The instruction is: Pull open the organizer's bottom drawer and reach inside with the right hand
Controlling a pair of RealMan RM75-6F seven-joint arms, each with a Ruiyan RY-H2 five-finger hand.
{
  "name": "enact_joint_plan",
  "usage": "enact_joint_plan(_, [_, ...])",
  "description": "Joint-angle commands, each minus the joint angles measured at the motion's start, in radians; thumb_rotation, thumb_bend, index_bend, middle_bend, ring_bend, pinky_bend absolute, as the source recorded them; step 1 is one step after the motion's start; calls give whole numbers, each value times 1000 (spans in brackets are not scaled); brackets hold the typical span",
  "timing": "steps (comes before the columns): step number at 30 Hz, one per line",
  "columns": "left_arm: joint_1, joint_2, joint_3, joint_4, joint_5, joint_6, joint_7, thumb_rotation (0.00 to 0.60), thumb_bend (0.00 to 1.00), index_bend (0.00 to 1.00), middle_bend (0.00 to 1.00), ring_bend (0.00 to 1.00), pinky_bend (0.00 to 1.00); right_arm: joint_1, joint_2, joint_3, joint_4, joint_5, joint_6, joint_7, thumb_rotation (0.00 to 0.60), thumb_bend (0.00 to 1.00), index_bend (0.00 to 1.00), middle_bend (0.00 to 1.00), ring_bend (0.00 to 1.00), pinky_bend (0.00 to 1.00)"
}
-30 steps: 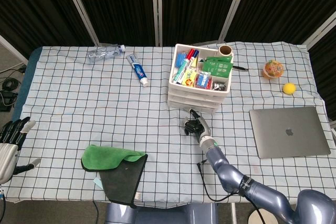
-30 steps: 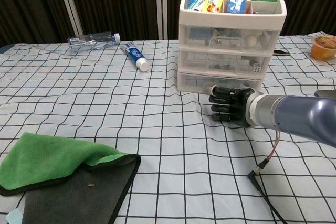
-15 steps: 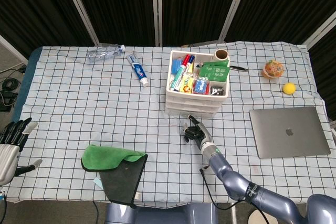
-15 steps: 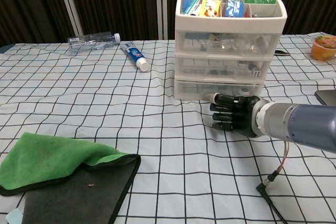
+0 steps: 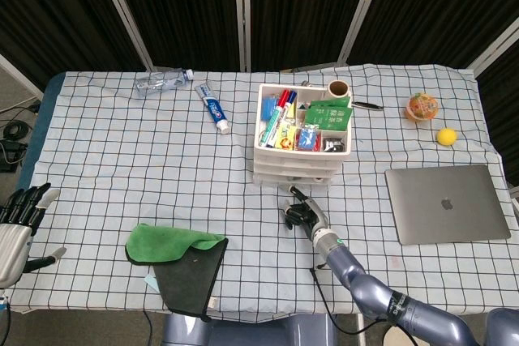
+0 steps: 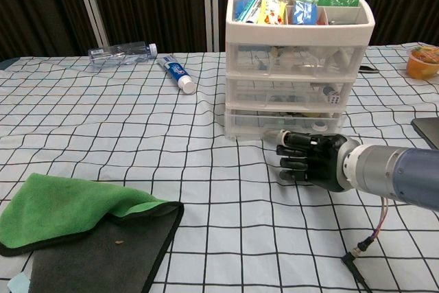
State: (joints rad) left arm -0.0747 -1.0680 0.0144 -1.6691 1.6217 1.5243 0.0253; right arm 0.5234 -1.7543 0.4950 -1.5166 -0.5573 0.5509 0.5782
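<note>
The white three-drawer organizer (image 5: pixel 300 131) (image 6: pixel 298 60) stands mid-table, its top tray full of pens and packets. Its bottom drawer (image 6: pixel 274 120) (image 5: pixel 292 177) looks closed or barely out. My right hand (image 6: pixel 312 159) (image 5: pixel 304 212) lies right in front of that drawer with its fingers (image 6: pixel 291 152) curled, and one fingertip hooks the drawer's lower front edge. My left hand (image 5: pixel 18 220) hangs off the table's left edge with its fingers apart, holding nothing; only the head view shows it.
A toothpaste tube (image 5: pixel 215 108) (image 6: pixel 177 75) and a clear bottle (image 5: pixel 162 81) (image 6: pixel 123 51) lie at the back left. A green cloth (image 5: pixel 174 245) (image 6: pixel 68 211) lies on a dark one near the front. A laptop (image 5: pixel 446 202), a yellow ball (image 5: pixel 446 136) and a food cup (image 5: pixel 422 106) sit to the right. A loose cable (image 6: pixel 363 252) trails by my right arm.
My right hand has drawn back toward me, and the whole organizer has slid with it, nearer and slightly left. The drawer has not visibly come out. The left hand is still.
</note>
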Motion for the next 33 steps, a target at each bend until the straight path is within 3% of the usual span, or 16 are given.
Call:
enact_joint_plan(1, [1,0,1,-1,2,2,0,600,0,0,0,0,0,-13,11,-11,-20,-16,-7,5,600,627,319,1000,963,817])
enact_joint_plan(6, [3,2,2,-4,6,8,0,600,0,0,0,0,0,-33,29,-37,-52,-46,-8,1,600,623,306,1000,963,817])
enact_joint_plan(19, [10,8,9,-8,27,26,-6,600,0,0,0,0,0,-35,75,-99,-134,-88,93,-87,600,582,106,986,955,808])
enact_joint_plan(33, [48,19,18,-12,92,123,-16,600,0,0,0,0,0,-138,163,-169,-367,-185,264,-127,600,573,106,982,955,808])
